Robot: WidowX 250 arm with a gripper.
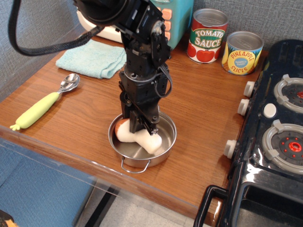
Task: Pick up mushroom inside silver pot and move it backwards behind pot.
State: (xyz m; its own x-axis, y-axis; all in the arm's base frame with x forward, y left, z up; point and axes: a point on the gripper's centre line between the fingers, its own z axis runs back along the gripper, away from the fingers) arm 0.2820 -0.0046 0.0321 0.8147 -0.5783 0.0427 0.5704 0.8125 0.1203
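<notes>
The mushroom [148,141] lies on its side in the silver pot [168,140], with its reddish-brown cap to the left and its thick white stem pointing front right. The pot stands near the table's front edge, one wire handle toward me. My gripper [137,126] reaches straight down into the pot. Its black fingers are closed on the mushroom where the cap meets the stem. The arm hides the back rim of the pot and part of the cap.
Behind the pot is bare wood, then a teal toy appliance [179,19], a tomato sauce can [207,37] and a pineapple can [242,53]. A light blue cloth [92,57] and a green-handled spoon [45,103] lie at the left. A black toy stove [279,137] stands at the right.
</notes>
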